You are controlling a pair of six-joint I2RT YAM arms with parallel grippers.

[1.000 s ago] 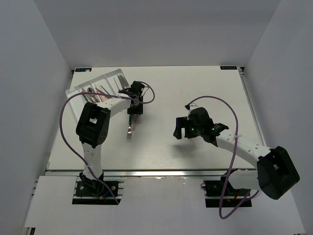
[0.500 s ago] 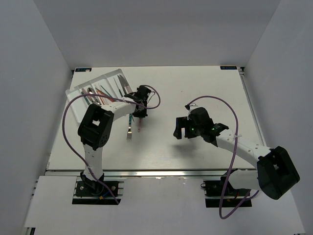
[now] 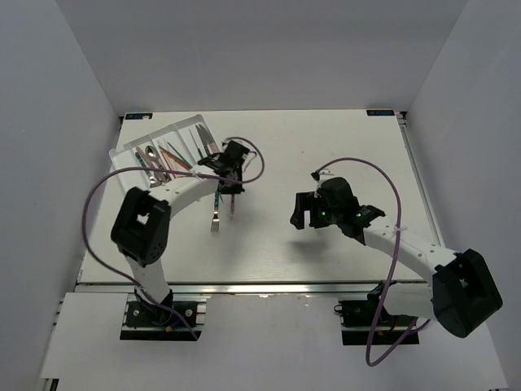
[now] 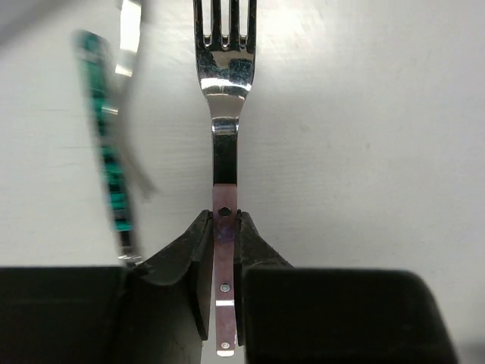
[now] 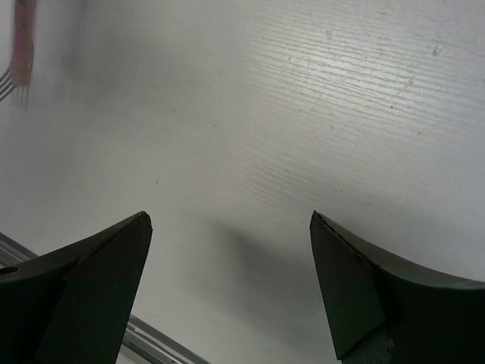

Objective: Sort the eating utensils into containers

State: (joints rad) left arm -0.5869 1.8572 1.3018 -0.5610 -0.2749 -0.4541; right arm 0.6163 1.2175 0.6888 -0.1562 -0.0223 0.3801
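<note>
My left gripper [image 3: 231, 186] is shut on the pink handle of a metal fork [image 3: 231, 205], tines pointing toward the far edge. In the left wrist view the jaws [image 4: 225, 216] clamp the pink handle, and the fork [image 4: 225, 114] runs straight out from them. A teal-handled fork [image 3: 216, 216] lies on the table just left of it and shows blurred in the left wrist view [image 4: 110, 174]. The white cutlery tray [image 3: 130, 145] stands at the back left with several utensils in its compartments. My right gripper [image 3: 299, 213] is open and empty over bare table [image 5: 231, 220].
The table's near edge with its metal rail [image 5: 151, 341] lies just below my right gripper. A blurred pink handle with tines [image 5: 21, 45] shows at the top left of the right wrist view. White walls enclose the table.
My left gripper has shifted right from above the teal fork and now grips the pink-handled fork. The left arm's elbow has swung left. The right arm has barely moved.
</note>
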